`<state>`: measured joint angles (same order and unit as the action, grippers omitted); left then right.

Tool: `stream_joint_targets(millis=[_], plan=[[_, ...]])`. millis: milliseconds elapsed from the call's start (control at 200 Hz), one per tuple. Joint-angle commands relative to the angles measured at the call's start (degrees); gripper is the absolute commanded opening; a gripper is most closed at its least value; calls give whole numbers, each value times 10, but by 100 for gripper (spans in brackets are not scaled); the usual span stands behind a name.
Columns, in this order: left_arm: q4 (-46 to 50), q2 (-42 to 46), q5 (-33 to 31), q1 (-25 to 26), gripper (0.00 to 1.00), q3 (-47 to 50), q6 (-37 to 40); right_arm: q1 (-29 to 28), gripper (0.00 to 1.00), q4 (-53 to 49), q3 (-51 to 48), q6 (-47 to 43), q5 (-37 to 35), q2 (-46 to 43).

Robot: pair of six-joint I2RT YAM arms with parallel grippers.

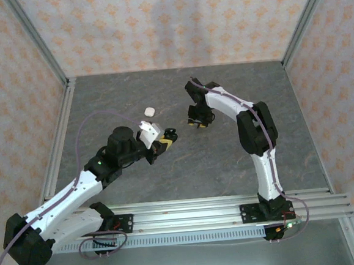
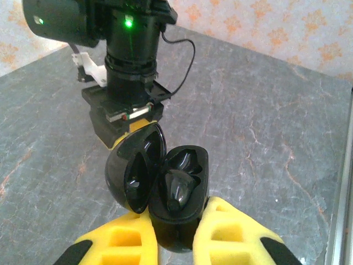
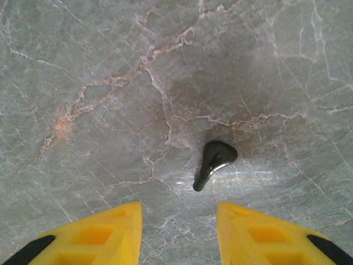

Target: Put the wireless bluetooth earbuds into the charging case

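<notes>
Left hand (image 2: 175, 223), yellow fingers clamped on the open black charging case (image 2: 193, 160), one seated black earbud (image 2: 174, 193) in its well, near the middle of the counter (image 2: 276, 110); right hand (image 3: 179, 232), fingers apart, over a loose black earbud (image 3: 215, 160) lying on the counter.

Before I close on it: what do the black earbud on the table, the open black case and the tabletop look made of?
Black earbud: likely hard glossy plastic, given its sharp bright highlight. Open black case: smooth plastic, semi-gloss, with soft reflections inside the lid. Tabletop: grey veined stone look, perhaps laminate; faint sheen.
</notes>
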<state>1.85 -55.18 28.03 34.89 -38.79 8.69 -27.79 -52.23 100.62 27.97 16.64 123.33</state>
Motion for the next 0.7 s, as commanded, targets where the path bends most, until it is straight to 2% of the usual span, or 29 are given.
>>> stream_joint_targets(millis=[0,385,696], plan=[[-16,-13,-2,3,0,-14,26,3,41,-44,30,-14,-41,21],[-19,-39,0,3,0,-22,48,13,42,-72,64,-23,-70,71],[-8,-55,6,0,0,-33,61,17,39,-66,81,-41,-53,99]])
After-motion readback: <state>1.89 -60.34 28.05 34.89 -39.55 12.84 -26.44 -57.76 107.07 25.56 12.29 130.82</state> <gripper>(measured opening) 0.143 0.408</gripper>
